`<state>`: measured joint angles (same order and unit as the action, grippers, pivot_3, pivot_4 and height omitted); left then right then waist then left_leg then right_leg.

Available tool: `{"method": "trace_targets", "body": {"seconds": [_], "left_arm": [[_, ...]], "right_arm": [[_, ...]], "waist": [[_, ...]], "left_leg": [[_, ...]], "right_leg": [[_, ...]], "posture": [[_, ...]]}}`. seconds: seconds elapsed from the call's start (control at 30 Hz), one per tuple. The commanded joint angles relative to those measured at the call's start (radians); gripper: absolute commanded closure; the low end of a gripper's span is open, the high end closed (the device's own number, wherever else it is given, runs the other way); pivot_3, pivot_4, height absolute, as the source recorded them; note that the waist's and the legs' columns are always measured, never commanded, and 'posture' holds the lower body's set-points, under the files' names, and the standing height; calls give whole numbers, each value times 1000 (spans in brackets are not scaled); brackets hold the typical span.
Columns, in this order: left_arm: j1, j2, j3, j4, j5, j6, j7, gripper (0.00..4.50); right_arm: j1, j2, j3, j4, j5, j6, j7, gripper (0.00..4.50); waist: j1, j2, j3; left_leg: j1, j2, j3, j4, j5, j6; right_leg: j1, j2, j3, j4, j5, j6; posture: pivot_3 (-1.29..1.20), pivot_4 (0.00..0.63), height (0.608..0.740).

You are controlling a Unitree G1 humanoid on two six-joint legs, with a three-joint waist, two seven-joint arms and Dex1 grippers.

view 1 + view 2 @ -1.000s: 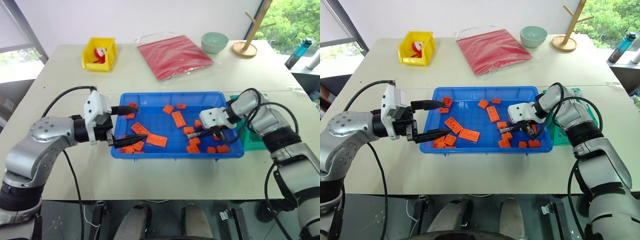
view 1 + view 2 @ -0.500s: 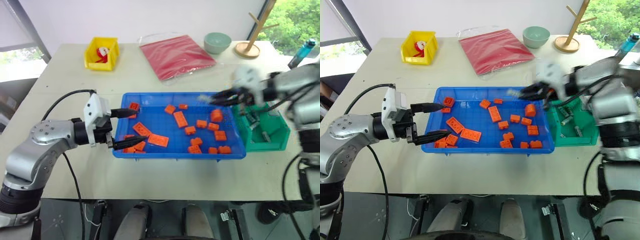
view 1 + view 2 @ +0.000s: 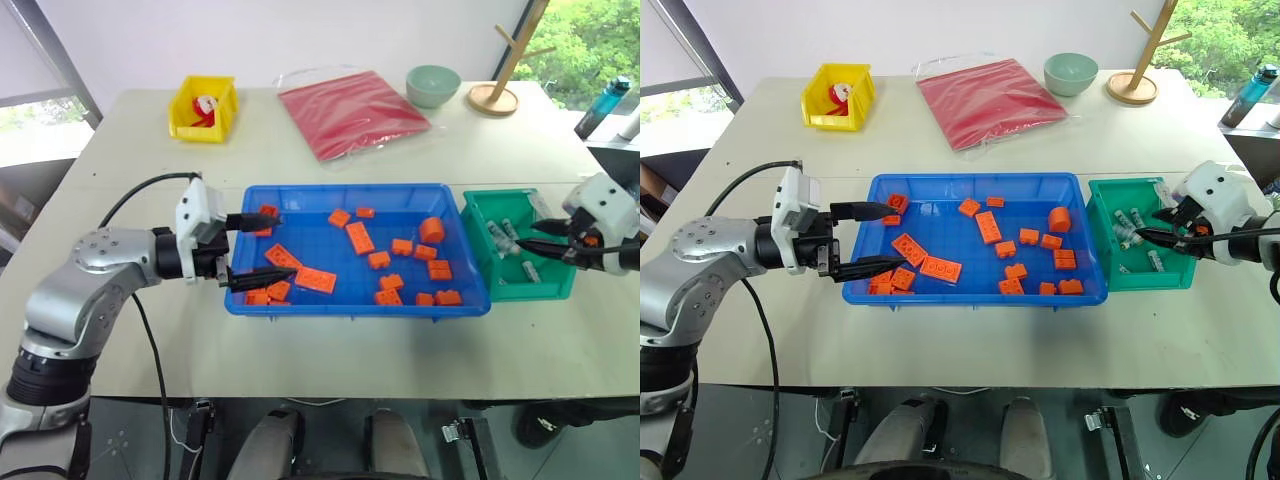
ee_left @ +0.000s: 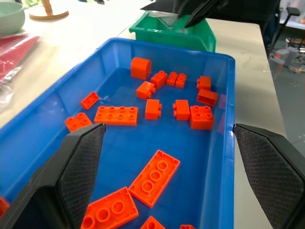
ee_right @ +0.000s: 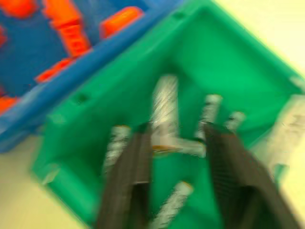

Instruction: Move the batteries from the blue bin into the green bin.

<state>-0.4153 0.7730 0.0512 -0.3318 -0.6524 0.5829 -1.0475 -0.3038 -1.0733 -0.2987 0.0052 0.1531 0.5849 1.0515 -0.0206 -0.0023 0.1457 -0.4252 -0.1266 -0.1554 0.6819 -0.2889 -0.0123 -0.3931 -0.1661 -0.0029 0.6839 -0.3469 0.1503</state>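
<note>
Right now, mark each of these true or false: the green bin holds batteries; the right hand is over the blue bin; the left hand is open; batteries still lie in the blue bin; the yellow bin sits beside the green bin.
1. The green bin holds batteries: true.
2. The right hand is over the blue bin: false, it hangs over the green bin.
3. The left hand is open: true.
4. Batteries lie in the blue bin: false, only orange bricks show there.
5. The yellow bin sits beside the green bin: false, it stands at the table's far left.

batteries [image 5: 164, 107] blurred in green bin [image 5: 228, 71], perhaps six
</note>
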Motion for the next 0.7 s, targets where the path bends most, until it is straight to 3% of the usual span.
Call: {"method": "trace_targets", "body": {"seconds": [0.03, 0.27, 0.47, 0.7], "left_arm": [[-28, 14, 17, 19, 9, -28, -26, 0], [-26, 114, 104, 117, -2, -33, -114, 0], [16, 252, 171, 248, 22, -64, -250, 0], [26, 276, 199, 338, 62, -135, -283, 0]], "right_arm": [[6, -35, -80, -4, 32, -42, 0, 1319], [238, -180, -276, 36, 145, -161, 397, 1319], [259, -243, -290, 232, 116, -267, 440, 1319], [195, -214, -218, 307, 118, -326, 367, 1319]], "waist": [[2, 0, 0], [9, 0, 0], [-11, 0, 0], [-20, 0, 0]], "left_leg": [[0, 0, 0, 0, 0, 0], [-1, -2, -2, 0, 0, 0], [3, 1, 2, -1, 0, 1], [3, 2, 1, -2, 0, 1]], "right_leg": [[0, 0, 0, 0, 0, 0], [1, 0, 0, -1, 0, 0], [2, 0, -1, -1, 0, 0], [2, 0, 0, -1, 0, 0]], "posture": [[0, 150, 717], [0, 150, 717], [0, 150, 717], [0, 150, 717]]}}
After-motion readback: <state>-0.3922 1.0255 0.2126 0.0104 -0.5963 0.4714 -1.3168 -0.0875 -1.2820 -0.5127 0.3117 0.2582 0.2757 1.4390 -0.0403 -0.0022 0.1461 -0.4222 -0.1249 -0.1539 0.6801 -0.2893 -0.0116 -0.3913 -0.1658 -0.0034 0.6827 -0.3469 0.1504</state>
